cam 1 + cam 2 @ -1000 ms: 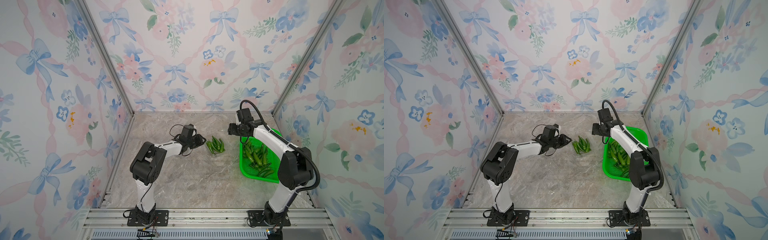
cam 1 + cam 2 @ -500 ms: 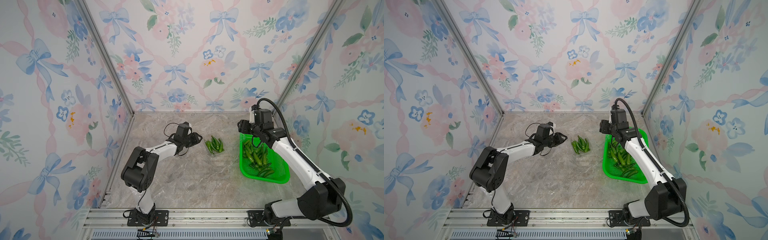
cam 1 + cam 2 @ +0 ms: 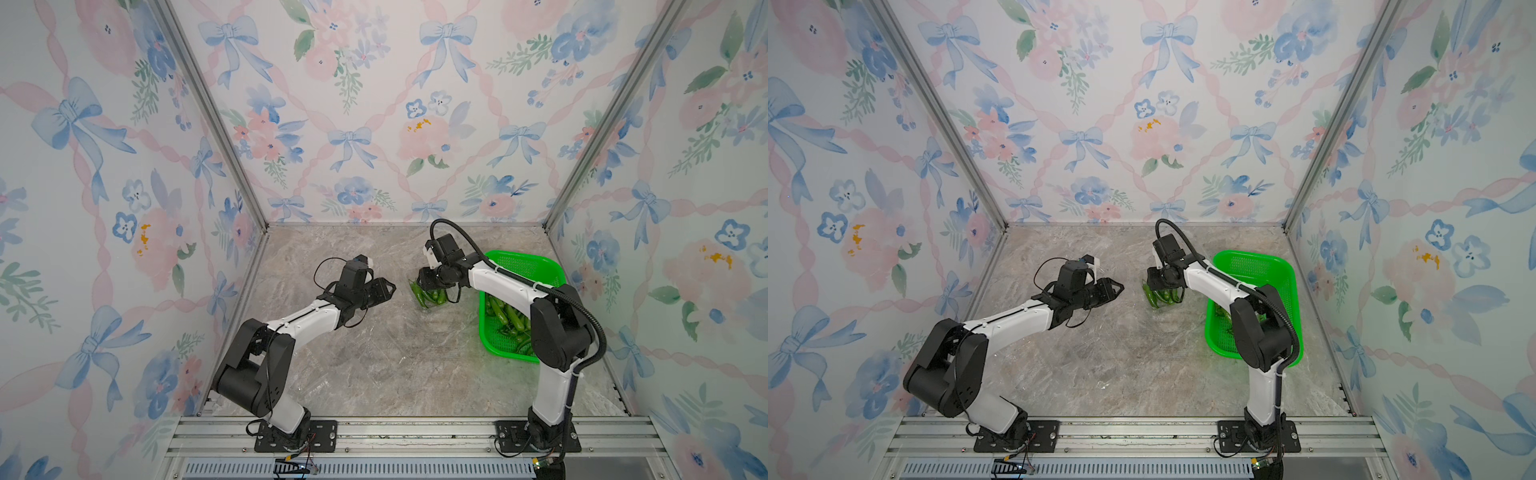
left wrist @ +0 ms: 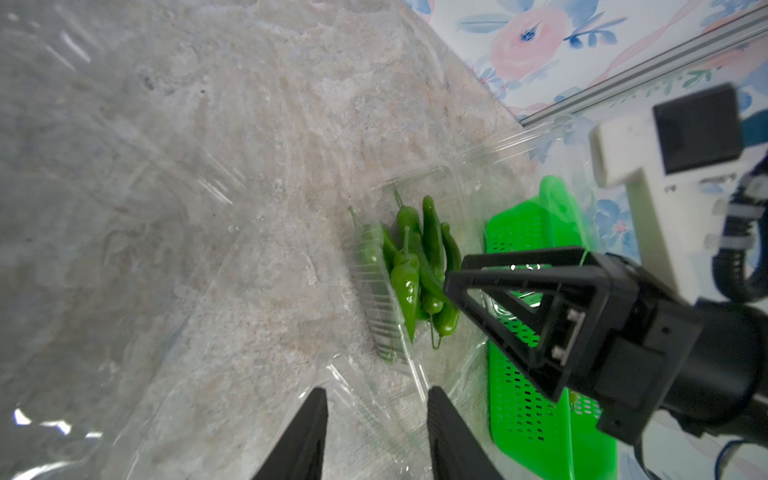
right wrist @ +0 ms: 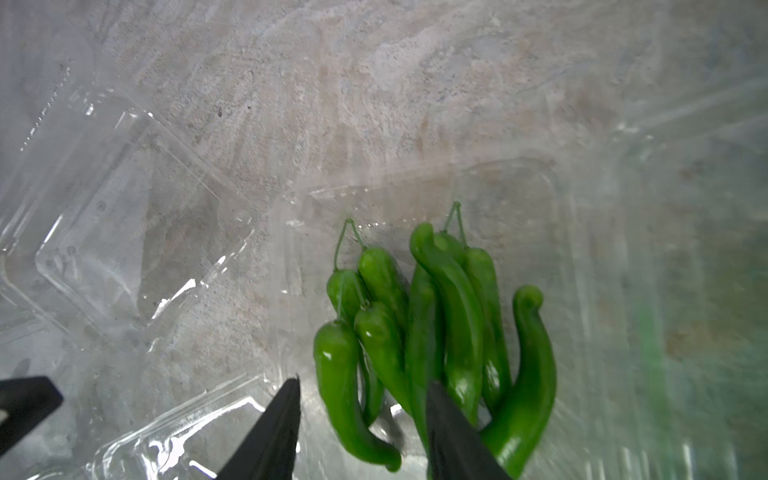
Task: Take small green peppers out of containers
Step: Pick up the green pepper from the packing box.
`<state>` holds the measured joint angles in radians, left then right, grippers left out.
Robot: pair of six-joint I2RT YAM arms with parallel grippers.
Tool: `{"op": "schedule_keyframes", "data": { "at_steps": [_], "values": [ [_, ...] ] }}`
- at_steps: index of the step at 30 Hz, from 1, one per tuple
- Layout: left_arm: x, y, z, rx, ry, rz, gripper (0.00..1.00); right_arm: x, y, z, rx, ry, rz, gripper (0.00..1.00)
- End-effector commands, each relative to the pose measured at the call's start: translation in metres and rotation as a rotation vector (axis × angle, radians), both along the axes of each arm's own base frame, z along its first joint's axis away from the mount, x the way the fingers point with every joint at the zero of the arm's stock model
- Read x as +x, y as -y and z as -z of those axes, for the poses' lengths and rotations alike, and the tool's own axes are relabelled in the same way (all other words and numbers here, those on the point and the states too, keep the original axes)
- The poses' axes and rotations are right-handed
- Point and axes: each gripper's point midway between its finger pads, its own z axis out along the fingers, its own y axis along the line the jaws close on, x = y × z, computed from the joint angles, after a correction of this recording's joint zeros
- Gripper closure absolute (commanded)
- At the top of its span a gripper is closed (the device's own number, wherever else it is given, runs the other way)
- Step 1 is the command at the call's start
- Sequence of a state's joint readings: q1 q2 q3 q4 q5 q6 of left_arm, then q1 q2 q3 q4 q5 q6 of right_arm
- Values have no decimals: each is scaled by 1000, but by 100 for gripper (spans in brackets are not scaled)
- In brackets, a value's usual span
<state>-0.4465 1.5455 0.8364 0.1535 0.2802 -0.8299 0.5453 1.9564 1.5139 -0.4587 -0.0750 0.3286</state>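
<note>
While the left end effector (image 4: 376,392) hangs open, the right end effector (image 5: 362,382) stands open around small green peppers (image 5: 457,311) in the container (image 5: 415,178); next it should squeeze and lift.

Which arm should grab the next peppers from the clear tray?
Right. The right gripper hangs directly over the peppers in the clear tray, jaws open astride some of them. The left gripper is off to the side, short of the peppers.
</note>
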Motion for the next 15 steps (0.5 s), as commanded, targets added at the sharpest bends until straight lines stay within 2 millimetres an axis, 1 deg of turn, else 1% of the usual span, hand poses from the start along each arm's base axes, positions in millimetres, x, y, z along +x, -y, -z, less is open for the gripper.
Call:
{"op": "schedule_keyframes", "data": {
  "at_steps": [1,5,8,11,15],
  "values": [
    [-4,-11,0,24,15,-11,57,8,-14,-5,21,12,-4,51],
    [-5,-13,3,24,8,-7,57,9,-19,11,-8,-12,-12,52],
    [-4,-12,1,19,10,0,57,11,-19,21,-22,-21,-6,52],
    [-3,-12,0,19,16,5,57,11,-20,27,-33,-28,-9,52],
    [-2,-12,2,19,9,9,58,11,-23,30,-52,-34,-21,53]
  ]
}}
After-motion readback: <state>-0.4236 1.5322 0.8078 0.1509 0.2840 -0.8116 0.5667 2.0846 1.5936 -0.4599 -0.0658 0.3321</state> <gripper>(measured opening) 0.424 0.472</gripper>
